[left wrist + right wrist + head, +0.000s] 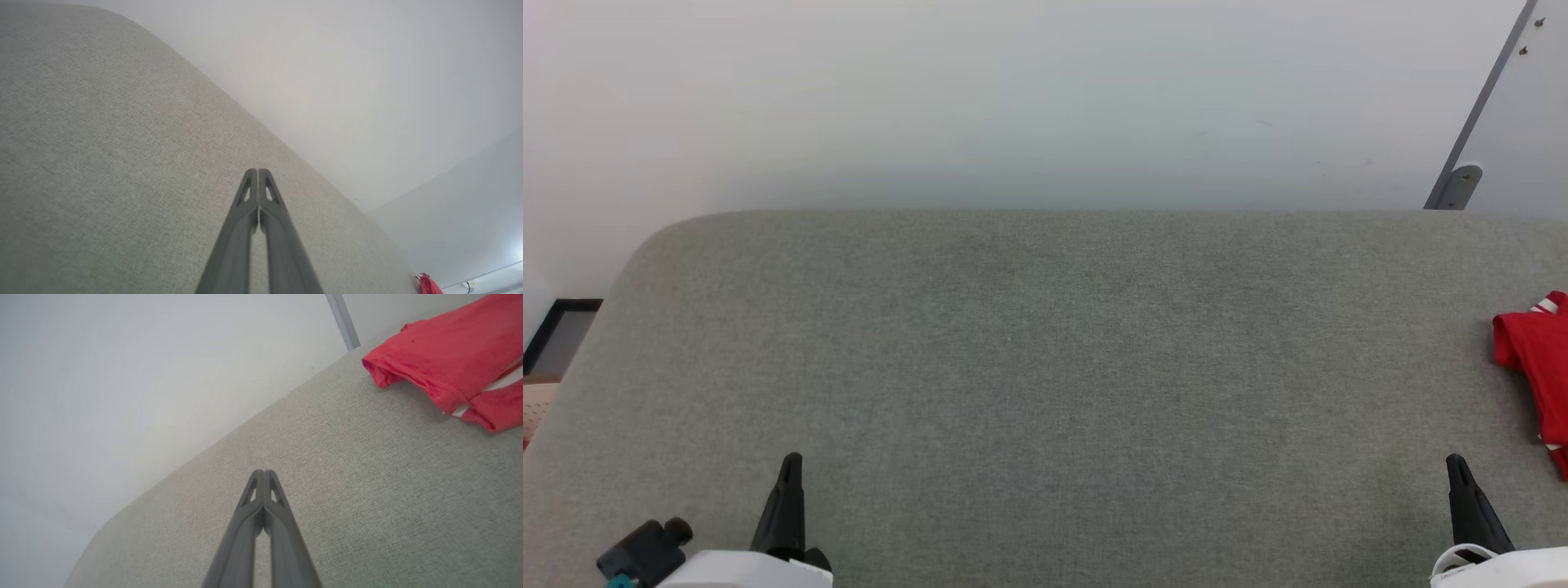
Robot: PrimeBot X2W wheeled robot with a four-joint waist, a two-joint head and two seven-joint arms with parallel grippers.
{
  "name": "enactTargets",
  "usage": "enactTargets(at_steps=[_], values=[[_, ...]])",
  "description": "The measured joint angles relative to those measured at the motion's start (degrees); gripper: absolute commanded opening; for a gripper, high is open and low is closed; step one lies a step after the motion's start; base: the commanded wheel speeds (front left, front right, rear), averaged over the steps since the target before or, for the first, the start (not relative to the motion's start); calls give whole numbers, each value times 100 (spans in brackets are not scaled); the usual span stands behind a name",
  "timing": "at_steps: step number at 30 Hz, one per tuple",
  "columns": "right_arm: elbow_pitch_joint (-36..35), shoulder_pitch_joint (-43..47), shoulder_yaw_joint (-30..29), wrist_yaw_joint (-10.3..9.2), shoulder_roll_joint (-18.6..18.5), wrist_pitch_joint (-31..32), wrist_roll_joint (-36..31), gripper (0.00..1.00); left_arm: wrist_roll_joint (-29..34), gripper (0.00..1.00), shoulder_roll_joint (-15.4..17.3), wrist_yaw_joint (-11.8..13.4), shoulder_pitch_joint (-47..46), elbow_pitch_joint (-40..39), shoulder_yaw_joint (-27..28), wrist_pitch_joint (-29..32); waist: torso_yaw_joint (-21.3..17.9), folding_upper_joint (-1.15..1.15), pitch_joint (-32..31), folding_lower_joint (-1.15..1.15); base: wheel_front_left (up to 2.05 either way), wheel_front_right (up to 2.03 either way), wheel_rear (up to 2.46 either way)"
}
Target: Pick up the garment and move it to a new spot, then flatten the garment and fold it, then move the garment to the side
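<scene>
1. While both arms sit low at the near edge of the grey upholstered surface (pixel 1045 367), we note that neither holds anything. The left gripper (pixel 792 461) has its two fingers pressed together on nothing, and the right gripper (pixel 1454 462) is likewise clenched and empty; each wrist view confirms this.
2. We locate the red garment (pixel 1539 359) at the right edge of the surface, roughly midway between the near and far edges. It is well apart from the left gripper and lies near the right gripper, ahead of it and to its right. It runs past the border of the head view, so we cannot tell its full extent.
3. In the right wrist view we see the garment lying in soft rounded folds, with stitched hems and a white stripe showing between two red layers.
4. We judge the garment light, limp and not fragile. It should sag and collapse when lifted, and the textured surface should drag at it if it is slid.
5. We recommend that the right gripper spread its fingers first, then pinch the nearest stitched hem, where the cloth is doubled. Flattening will call for both grippers on two separate corners.
</scene>
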Motion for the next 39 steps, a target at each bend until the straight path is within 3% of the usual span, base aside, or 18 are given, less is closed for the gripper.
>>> enactTargets(at_steps=[39], values=[[0, -339, -65, -1, 279, 648, 2605, 0, -2375, 0, -216, 0, -302, 9, 121, 648, -56, 0, 56, 0, 0, 0, 0]])
